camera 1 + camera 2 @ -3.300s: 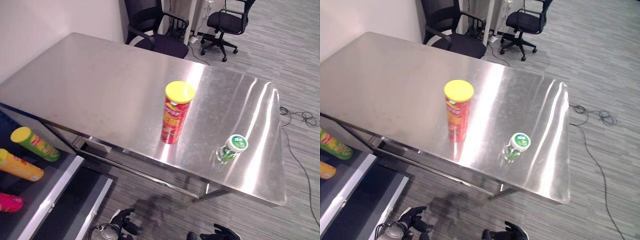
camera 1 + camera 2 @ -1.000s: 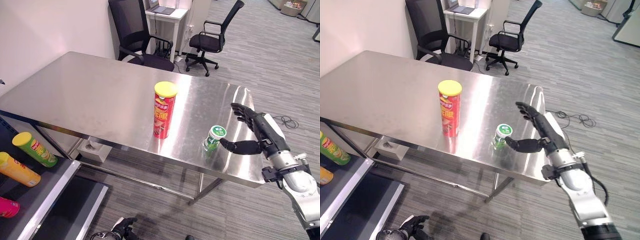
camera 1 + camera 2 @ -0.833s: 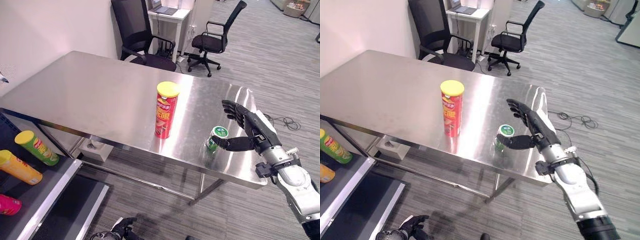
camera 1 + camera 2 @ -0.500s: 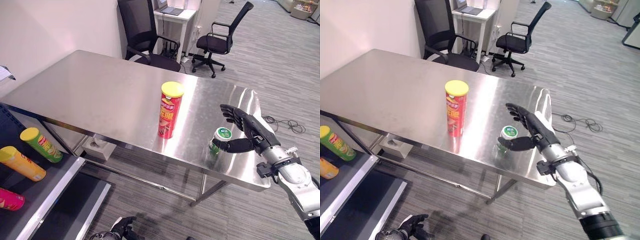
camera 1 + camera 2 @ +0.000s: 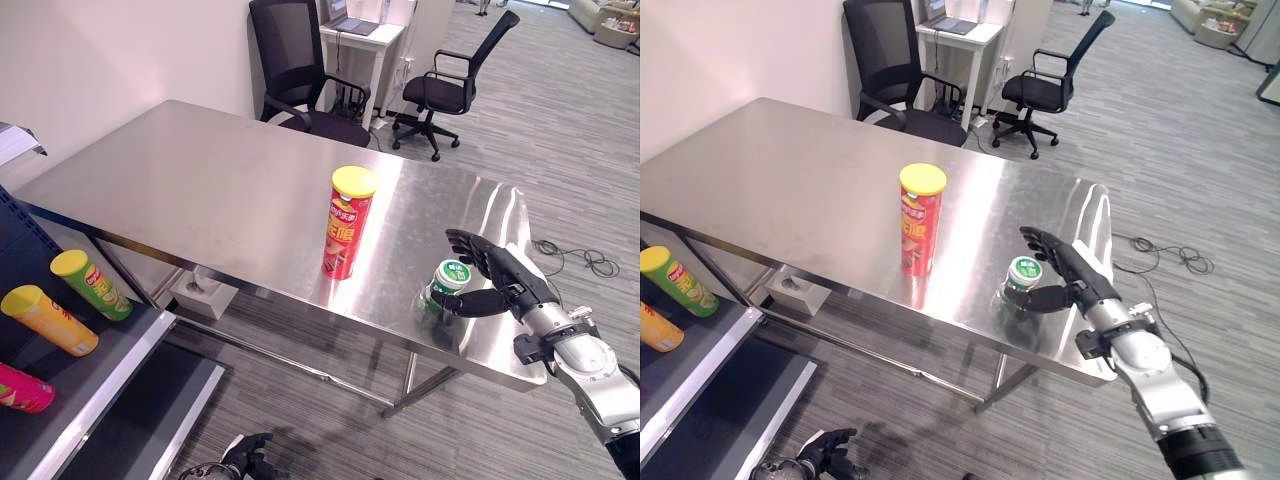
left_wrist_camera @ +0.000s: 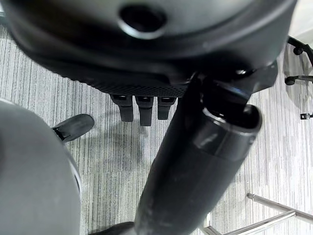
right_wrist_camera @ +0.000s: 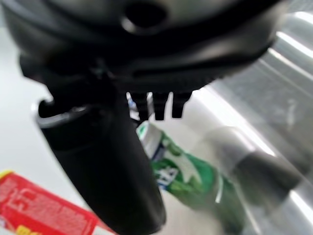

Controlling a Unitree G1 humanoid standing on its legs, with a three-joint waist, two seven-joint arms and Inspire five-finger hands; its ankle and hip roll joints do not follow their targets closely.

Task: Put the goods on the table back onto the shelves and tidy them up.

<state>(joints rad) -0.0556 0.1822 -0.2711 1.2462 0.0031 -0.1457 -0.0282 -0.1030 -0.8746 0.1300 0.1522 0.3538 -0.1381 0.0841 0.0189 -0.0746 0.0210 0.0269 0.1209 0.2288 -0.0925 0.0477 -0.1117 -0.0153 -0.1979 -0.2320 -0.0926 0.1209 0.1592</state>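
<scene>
Your right hand brackets the upright green-capped bottle at the steel table's near corner, fingers spread, not yet grasping; close inward, across its vertical axis.

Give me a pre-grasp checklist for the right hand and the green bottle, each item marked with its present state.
1. Green bottle upright on the table: ok.
2. Right hand open, fingers spread beside the bottle: ok.
3. Thumb and fingers closed round the bottle: not ok, no grip yet.
4. Red can standing apart from the bottle, out of the hand's way: ok.
5. Left hand hanging low over the floor, holding nothing: ok.
6. Shelf has room beside the cans lying there: cannot tell.
</scene>
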